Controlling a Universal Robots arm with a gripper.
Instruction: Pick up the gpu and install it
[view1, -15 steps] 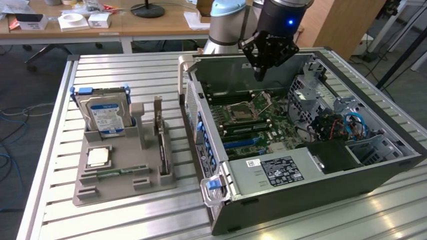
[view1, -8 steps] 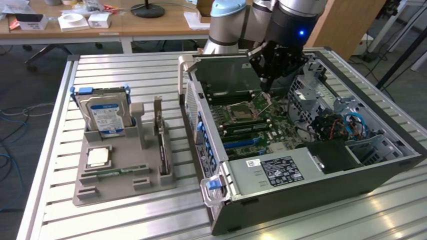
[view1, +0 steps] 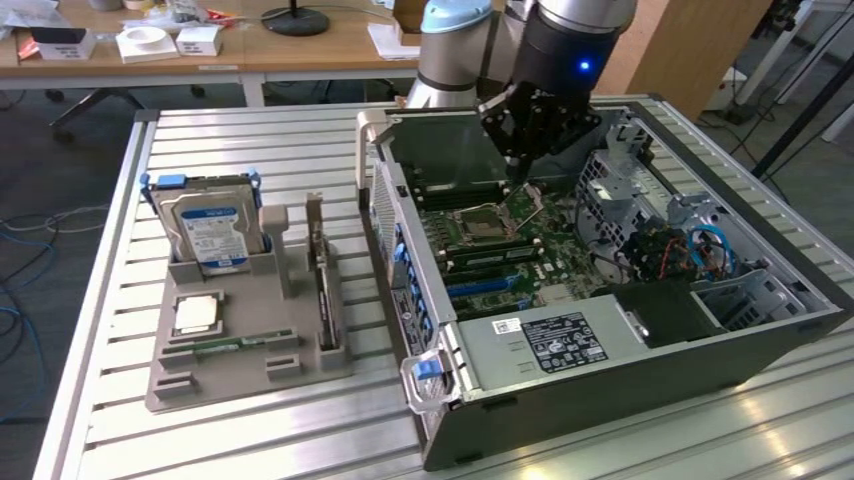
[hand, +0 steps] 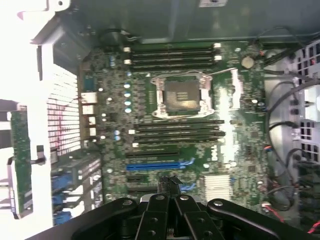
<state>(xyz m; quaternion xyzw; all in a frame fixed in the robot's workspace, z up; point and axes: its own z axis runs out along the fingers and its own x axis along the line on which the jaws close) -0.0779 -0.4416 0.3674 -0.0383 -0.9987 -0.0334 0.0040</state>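
Hovering claw (view1: 521, 160) over motherboard (view1: 514, 245) inside open case (view1: 627, 390) | claw pinched together, empty | gpu (view1: 320, 280) upright in holder (view1: 227, 375) on tabletop (view1: 214, 135)

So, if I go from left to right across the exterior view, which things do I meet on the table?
Hard drive in the gray holder, gpu standing on edge in the same holder, perforated wall of the computer case, motherboard, blue cables.

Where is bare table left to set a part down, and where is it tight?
Free: table slats between the gray holder and the wooden desk, and along the edge nearest the exterior camera. Tight: between holder and PC case.
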